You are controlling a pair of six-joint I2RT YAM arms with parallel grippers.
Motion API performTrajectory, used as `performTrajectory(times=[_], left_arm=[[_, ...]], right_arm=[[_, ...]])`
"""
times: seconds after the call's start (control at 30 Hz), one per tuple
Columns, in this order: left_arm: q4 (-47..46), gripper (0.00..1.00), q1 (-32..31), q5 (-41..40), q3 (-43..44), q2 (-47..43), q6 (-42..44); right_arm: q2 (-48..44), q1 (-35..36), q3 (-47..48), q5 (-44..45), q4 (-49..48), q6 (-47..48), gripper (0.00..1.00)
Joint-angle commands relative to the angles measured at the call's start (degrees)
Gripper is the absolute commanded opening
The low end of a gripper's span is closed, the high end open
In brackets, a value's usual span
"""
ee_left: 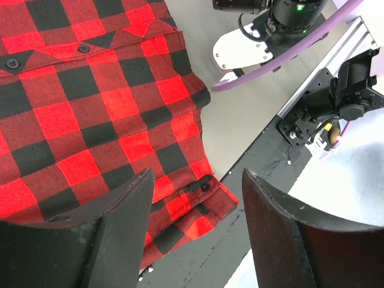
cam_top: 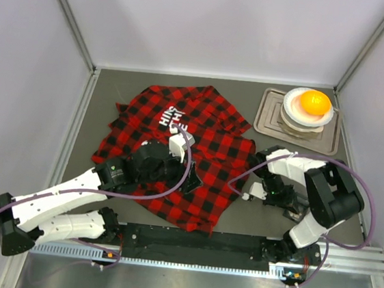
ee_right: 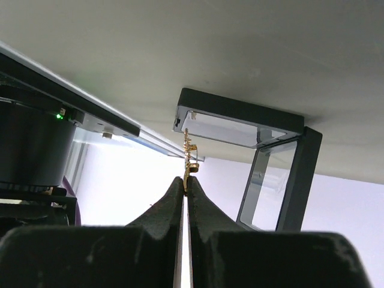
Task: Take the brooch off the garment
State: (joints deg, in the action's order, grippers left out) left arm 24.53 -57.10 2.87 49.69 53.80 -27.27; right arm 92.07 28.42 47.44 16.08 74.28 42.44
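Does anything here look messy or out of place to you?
The plaid shirt lies rumpled and crooked on the table. Oddest is a tiny gold brooch, off the shirt, pinched in the right hand beside an open black-framed clear box.

The dark grey surface [cam_top: 116, 84] in front of my bases carries the red-and-black plaid shirt [cam_top: 210, 163], which lies crumpled across its middle and left. In the far right corner a grey tray [cam_top: 266, 121] sits flat on it. On my right, nearer to me, an open black-framed clear case [ee_right: 240, 117] rests on the surface, well apart from the tray.
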Motion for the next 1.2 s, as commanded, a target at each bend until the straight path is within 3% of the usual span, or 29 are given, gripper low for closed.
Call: performTrajectory(times=[0.0, 0.67, 0.9, 1.17], left_arm=[[-0.98, 0.65, -0.12, -1.12, -0.03, -1.51, 0.63], [-0.8, 0.65, -0.2, -0.76, -0.12, -2.03, 0.55], [-0.98, 0.65, -0.29, -0.5, -0.12, -2.03, 0.55], [-1.16, 0.65, -0.29, -0.06, -0.12, -1.68, 0.37]], right_arm=[[2.49, 1.11, 2.39, 1.33, -0.8, 0.37, 0.0], [2.32, 1.19, 0.37, 2.82, -1.6, 0.02, 0.02], [2.32, 1.19, 0.9, 4.58, -1.77, -0.77, 0.22], [1.54, 1.46, 2.13, 6.95, -2.47, -2.35, 0.33]])
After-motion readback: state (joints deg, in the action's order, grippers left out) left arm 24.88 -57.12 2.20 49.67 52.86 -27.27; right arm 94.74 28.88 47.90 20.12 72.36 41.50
